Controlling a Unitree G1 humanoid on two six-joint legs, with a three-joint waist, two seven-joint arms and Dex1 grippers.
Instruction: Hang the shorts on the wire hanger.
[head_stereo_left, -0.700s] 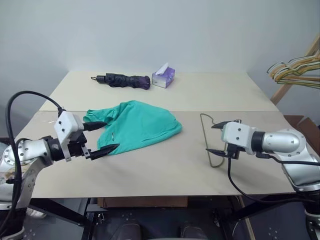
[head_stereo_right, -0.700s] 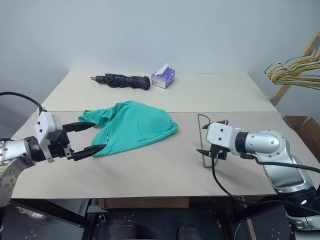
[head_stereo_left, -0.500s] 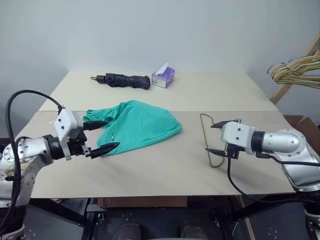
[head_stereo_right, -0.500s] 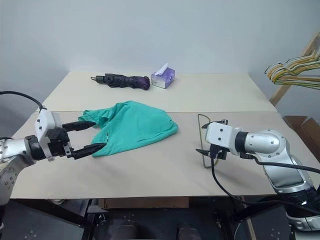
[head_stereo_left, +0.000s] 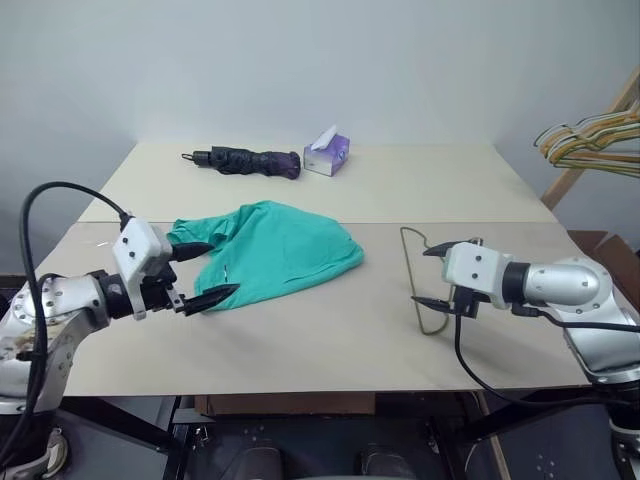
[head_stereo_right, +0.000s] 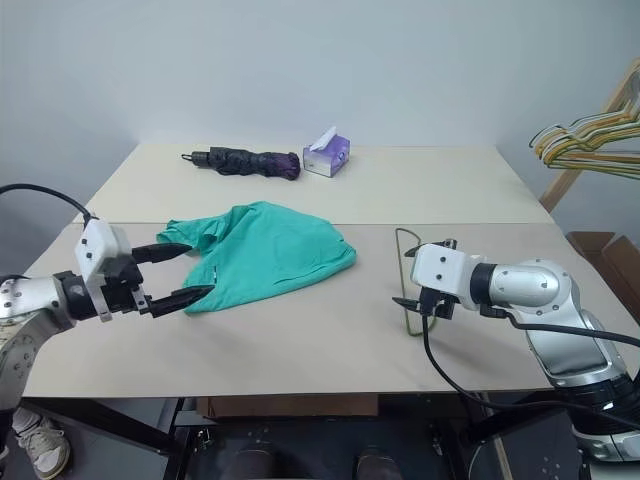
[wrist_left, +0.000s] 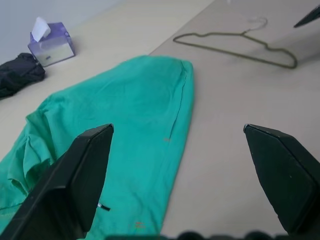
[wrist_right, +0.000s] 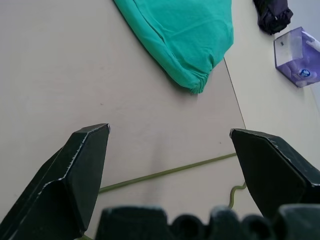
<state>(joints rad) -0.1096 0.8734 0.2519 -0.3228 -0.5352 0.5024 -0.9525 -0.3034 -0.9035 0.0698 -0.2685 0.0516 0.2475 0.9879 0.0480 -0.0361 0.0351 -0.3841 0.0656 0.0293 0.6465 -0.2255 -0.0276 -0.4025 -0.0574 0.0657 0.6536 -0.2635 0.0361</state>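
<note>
Left gripper (head_stereo_left: 200, 273): spread wide, grasping nothing, its tips at the near left edge of the shorts.
Right gripper (head_stereo_left: 428, 276): spread wide, empty, poised over the wire hanger.
Wire hanger (head_stereo_left: 417, 282): flat on the bench (head_stereo_left: 330, 345), right of the shorts and apart from them.
Shorts (head_stereo_left: 275, 250): crumpled flat, left of centre on the bench.
Tissue box (head_stereo_left: 328, 153): purple, far side.
Umbrella (head_stereo_left: 245, 160): folded, dark, just left of the tissue box.
Hanger bunch (head_stereo_left: 590, 138): far right, off the bench.

The shorts (head_stereo_left: 270, 249) were soft matt cloth, the wire hanger (head_stereo_left: 418, 282) thin dull metal, and the worktop (head_stereo_left: 330, 340) looked smooth, pale and matt.
</note>
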